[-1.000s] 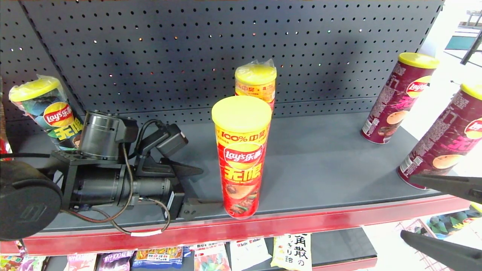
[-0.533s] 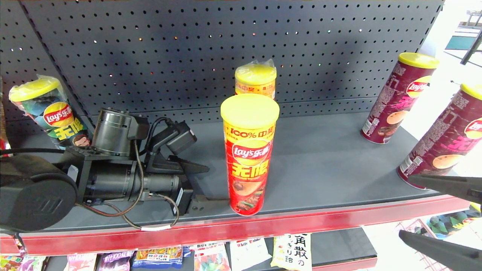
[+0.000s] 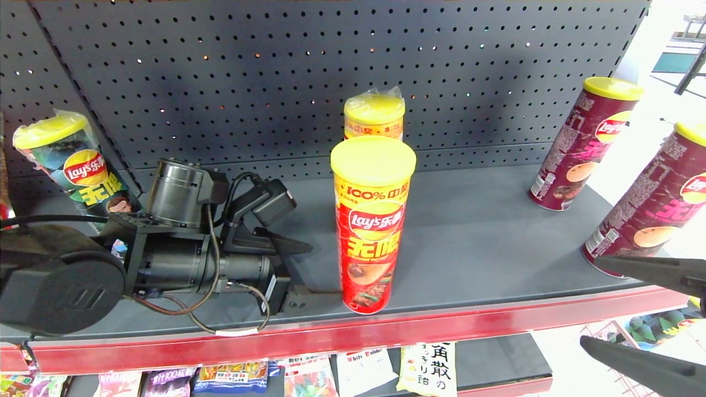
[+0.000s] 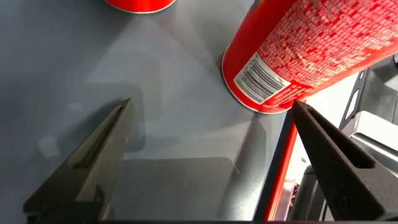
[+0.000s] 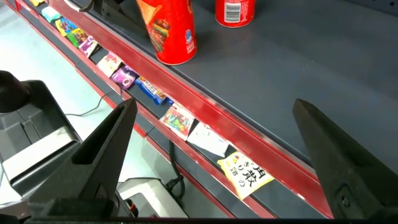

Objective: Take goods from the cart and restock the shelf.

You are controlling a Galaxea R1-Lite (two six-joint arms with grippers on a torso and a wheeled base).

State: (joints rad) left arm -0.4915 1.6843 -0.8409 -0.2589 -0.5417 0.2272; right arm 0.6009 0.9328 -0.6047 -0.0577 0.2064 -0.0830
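Chip can restock on the shelf, both grippers gaping.

Got a red can upright near the red front lip of the shelf, yellow lid on. Just beside its base, on the robot's left: the left gripper, low over the shelf, fingers spread wide, clamped on nothing, one fingertip right at the can's foot. Can't tell if actually touching. Behind it, by the pegboard: a second red can in plastic wrap. Off right, a back maroon can and a front maroon can. Far left, a green-blue can. Out past the shelf's front edge at right: the right gripper, also wide apart, holding nothing. Snack packets on the level below.
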